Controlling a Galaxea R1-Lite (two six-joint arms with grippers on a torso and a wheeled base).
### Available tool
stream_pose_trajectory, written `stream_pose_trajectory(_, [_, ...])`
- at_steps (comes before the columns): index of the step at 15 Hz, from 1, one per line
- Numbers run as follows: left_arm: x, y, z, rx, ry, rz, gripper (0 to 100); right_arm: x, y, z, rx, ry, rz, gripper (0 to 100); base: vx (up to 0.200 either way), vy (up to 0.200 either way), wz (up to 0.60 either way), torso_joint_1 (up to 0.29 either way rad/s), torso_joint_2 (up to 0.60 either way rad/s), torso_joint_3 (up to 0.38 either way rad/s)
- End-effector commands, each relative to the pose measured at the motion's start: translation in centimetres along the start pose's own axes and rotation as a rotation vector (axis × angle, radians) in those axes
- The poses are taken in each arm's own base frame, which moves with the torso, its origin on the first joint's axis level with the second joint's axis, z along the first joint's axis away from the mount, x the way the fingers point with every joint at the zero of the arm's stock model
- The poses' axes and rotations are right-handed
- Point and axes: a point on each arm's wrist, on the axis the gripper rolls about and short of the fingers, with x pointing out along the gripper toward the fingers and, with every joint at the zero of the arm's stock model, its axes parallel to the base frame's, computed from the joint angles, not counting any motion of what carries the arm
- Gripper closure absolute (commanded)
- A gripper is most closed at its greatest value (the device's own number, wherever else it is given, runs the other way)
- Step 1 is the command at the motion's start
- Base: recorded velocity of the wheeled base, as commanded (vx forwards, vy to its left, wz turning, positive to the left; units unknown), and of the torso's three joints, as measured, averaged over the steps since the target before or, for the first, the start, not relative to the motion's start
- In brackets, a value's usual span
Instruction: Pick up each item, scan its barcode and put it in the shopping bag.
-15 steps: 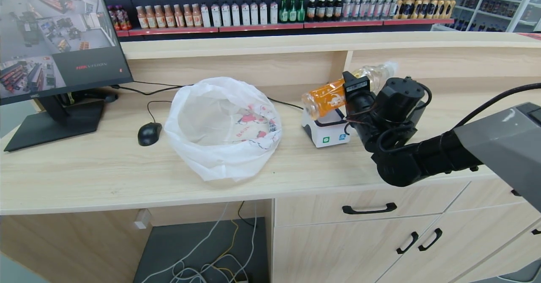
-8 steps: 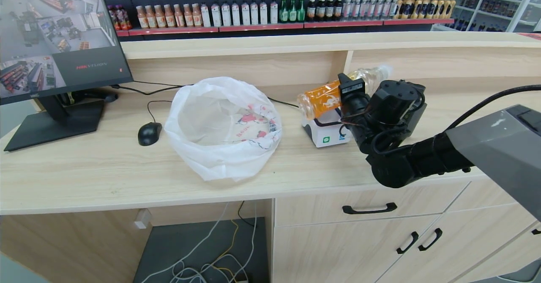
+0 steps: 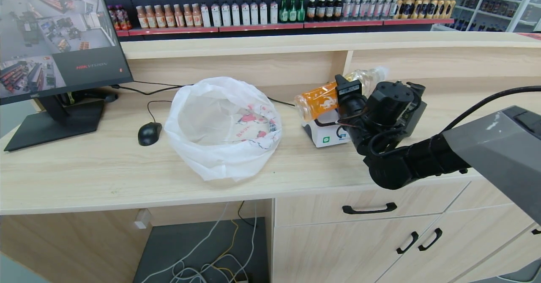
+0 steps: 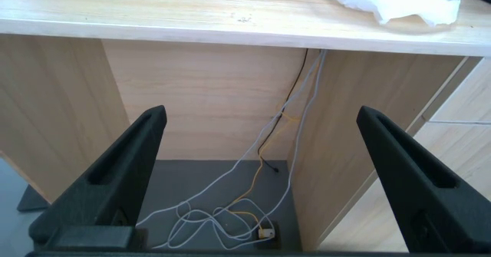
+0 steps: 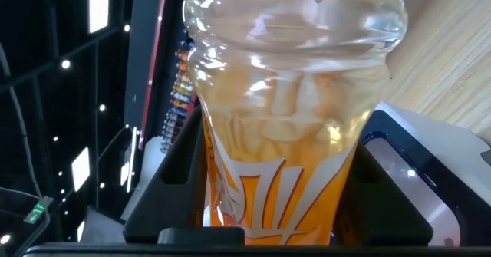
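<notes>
Down low, in front of the counter (image 3: pixel 105 168), the left gripper (image 4: pixel 261 180) hangs with its jaws spread wide and nothing between them, facing the recess with loose cables (image 4: pixel 253 211). Higher up, the right gripper (image 3: pixel 348 92) is clamped on a bottle (image 3: pixel 319 101): clear plastic with pale liquid and an orange label with white markings. The bottle lies nearly sideways in the air, its orange end toward the shopping bag (image 3: pixel 224 126) and its clear end tilted up toward the counter's raised back wall (image 3: pixel 422 63). In the right wrist view, the black fingers (image 5: pixel 176 172) press on either side of the bottle (image 5: pixel 284 134) around its labelled part. It hovers just above the white scanner (image 3: pixel 323 135), not touching it. Bare counter separates the scanner from the bag, whose mouth gapes upward. A mouse (image 3: pixel 149 133) and a monitor (image 3: pixel 55 33) stand farther left.
</notes>
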Motion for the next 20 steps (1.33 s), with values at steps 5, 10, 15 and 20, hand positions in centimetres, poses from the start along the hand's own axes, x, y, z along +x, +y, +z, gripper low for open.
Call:
stream_pose_trajectory(5, [0.0,0.0,0.0,0.000,0.000,0.001,0,-0.2,1.3,1.0,0.005,-0.017,0.025,100,0.000,0.000,0.00,0.000,0.00,0.000])
stream_pose_trajectory(10, [0.0,0.0,0.0,0.000,0.000,0.001,0,-1.6,4.6,3.1,-0.043,-0.056,0.059,100,0.000,0.000,0.00,0.000,0.00,0.000])
stream_pose_trajectory(15, [0.0,0.0,0.0,0.000,0.000,0.001,0,-3.9,8.7,6.1,-0.219,-0.097,0.122,100,0.000,0.000,0.00,0.000,0.00,0.000])
stream_pose_trajectory(20, [0.0,0.0,0.0,0.000,0.000,0.001,0,-6.6,11.4,7.8,-0.528,-0.133,0.144,100,0.000,0.000,0.00,0.000,0.00,0.000])
